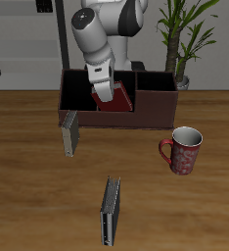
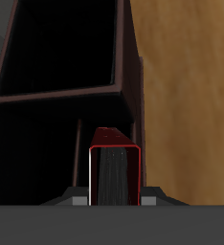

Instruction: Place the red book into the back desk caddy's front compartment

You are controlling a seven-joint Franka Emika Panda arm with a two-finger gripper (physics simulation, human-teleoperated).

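Exterior view: the red book (image 1: pixel 114 99) is held clamped by the gripper (image 1: pixel 100 90) inside the back desk caddy (image 1: pixel 156 116); release into the front compartment (image 1: pixel 113 110) is left.

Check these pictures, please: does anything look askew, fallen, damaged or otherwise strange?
Nothing looks damaged or spilled. The gripper holds the red book tilted over the back desk caddy, so it is not yet set down. One grey book stands a little in front of the caddy, the other stands alone near the table's front edge.
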